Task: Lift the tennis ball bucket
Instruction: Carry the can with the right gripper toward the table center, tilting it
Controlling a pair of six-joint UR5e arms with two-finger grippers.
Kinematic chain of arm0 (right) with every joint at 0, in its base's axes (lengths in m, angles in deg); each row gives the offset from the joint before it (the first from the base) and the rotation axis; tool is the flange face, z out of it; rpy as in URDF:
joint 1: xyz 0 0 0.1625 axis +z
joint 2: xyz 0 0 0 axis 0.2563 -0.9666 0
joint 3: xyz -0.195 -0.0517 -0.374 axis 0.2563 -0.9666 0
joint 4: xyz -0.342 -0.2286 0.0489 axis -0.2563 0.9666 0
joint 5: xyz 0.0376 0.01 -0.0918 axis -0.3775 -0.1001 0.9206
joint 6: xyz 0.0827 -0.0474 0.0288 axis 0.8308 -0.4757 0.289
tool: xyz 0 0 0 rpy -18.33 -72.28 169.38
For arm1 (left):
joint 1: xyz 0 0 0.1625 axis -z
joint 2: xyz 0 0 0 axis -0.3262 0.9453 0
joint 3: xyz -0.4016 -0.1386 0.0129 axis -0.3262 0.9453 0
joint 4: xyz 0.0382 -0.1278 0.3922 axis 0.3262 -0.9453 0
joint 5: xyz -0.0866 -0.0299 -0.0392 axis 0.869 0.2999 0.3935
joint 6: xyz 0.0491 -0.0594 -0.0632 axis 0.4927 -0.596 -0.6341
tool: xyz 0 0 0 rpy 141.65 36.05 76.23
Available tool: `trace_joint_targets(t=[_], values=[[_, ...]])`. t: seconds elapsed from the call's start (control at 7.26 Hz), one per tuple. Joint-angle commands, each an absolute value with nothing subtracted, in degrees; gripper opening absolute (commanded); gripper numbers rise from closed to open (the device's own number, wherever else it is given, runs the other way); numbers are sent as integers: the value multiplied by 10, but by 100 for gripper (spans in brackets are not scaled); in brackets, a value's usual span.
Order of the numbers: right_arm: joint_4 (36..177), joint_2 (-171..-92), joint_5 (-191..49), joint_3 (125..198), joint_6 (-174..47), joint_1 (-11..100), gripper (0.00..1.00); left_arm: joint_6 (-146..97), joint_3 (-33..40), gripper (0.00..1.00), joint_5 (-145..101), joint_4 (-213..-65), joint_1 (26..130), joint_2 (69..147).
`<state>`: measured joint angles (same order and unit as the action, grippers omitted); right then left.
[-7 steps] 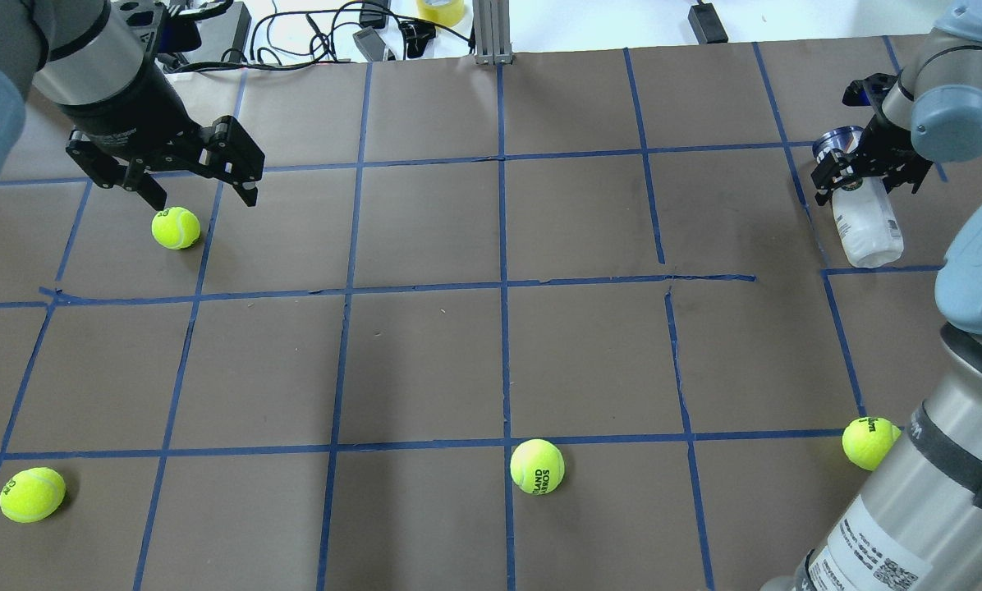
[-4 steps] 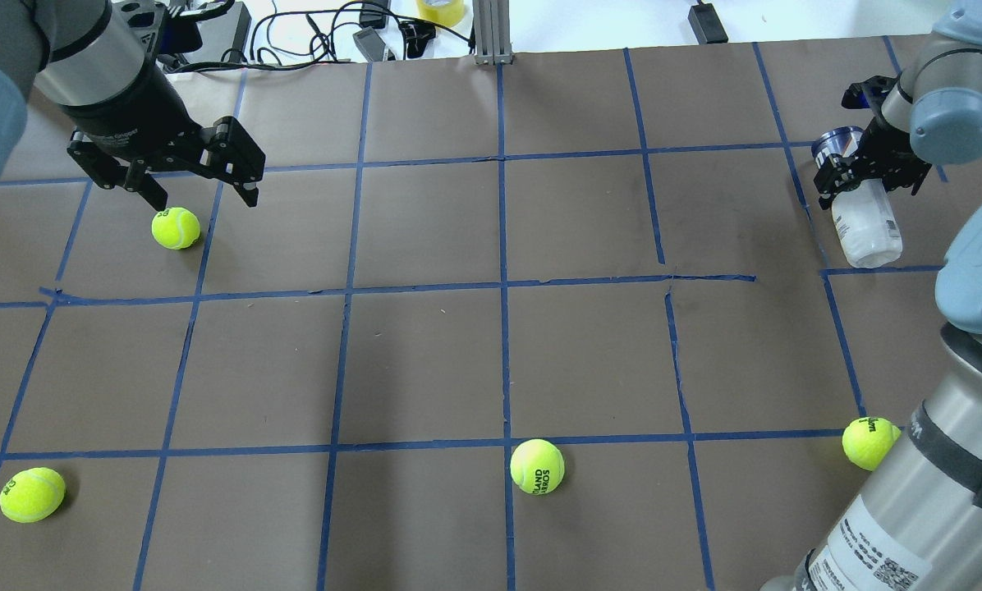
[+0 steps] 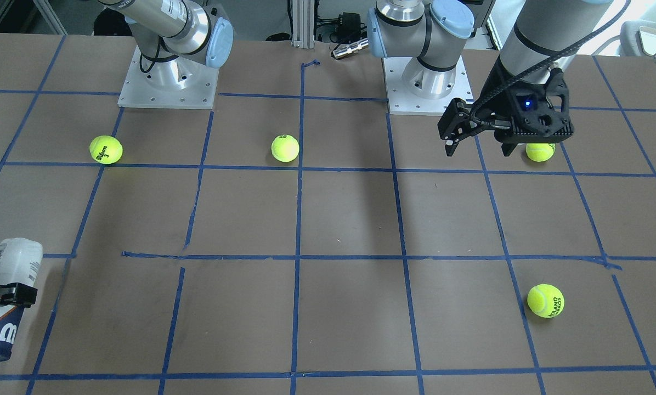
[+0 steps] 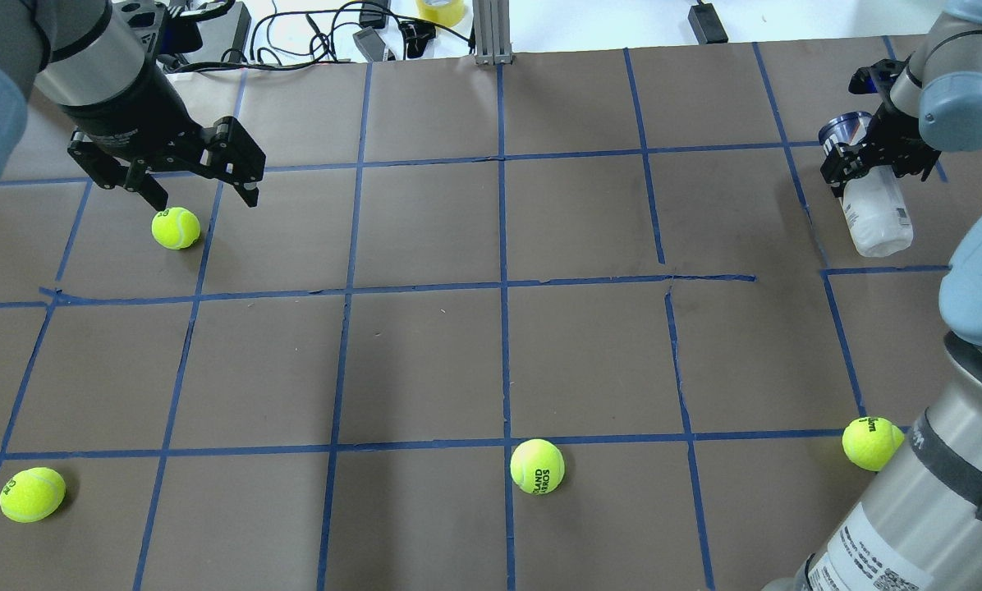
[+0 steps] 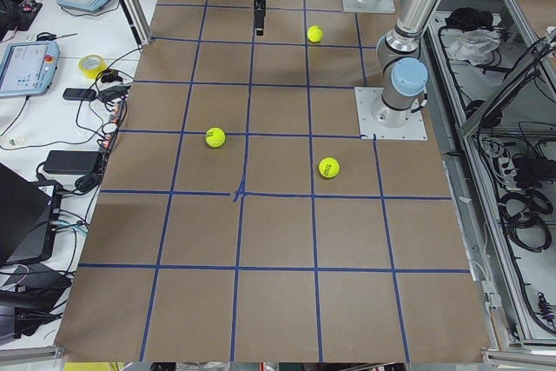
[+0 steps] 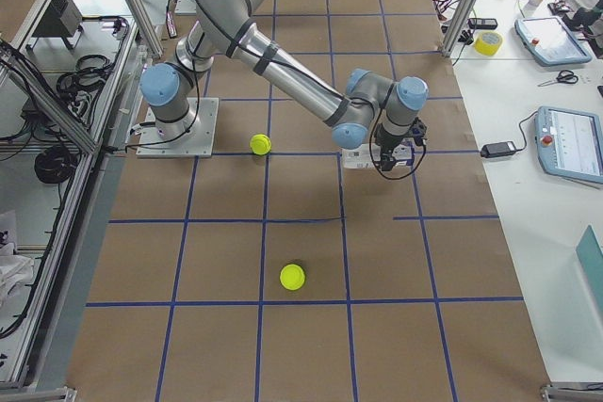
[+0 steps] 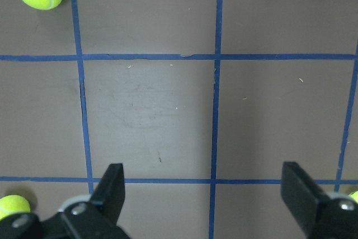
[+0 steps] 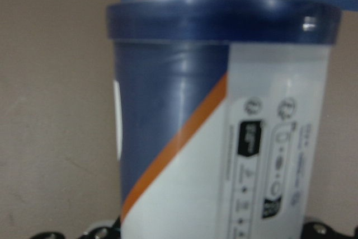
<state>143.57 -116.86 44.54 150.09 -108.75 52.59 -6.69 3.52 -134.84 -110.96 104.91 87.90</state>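
The tennis ball bucket [image 4: 875, 209] is a slim can with a white label and a navy end. It is held lengthwise just off the table at the far right. It also shows in the front-facing view [image 3: 11, 266]. My right gripper [image 4: 869, 161] is shut across it near the navy end, and also shows in the front-facing view [image 3: 3, 294]. The right wrist view is filled by the bucket [image 8: 224, 127]. My left gripper [image 4: 202, 187] is open and empty at the far left, high above the table, with a tennis ball [image 4: 176, 227] off to one side. Its wide-open fingers [image 7: 112, 186] show in the left wrist view.
Three more tennis balls lie on the brown paper: near left [image 4: 33, 494], near middle [image 4: 537, 466], near right [image 4: 871, 443] against my right arm's forearm [image 4: 926, 501]. Cables, a tape roll [image 4: 441, 10] and a metal post [image 4: 491, 33] line the far edge.
My right gripper has moved a little upward with the bucket in it, and the bucket's white end has shifted with it. The left arm has not moved.
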Motion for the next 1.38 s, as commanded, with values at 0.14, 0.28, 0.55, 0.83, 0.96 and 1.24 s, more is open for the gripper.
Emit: trace_joint_targets(t=[0.14,0.28,0.55,0.83,0.96,1.24], values=[[1411,-1201,440,1504,-1162,648,69,-67,35,100,-1349,-1110,1049,879],[1413,-1202,437,1504,-1210,689,69,-66,35,100,-1348,-1110,1049,879],[1420,-1202,411,1499,-1238,769,69,-56,33,100,-1347,-1109,1047,879],[1465,-1198,415,1503,-1241,882,69,-55,32,100,-1348,-1108,1027,878],[1483,-1191,411,1504,-1295,903,69,-54,29,100,-1344,-1106,988,877],[1503,-1177,406,1505,-1387,947,69,-17,27,100,-1341,-1106,966,874]])
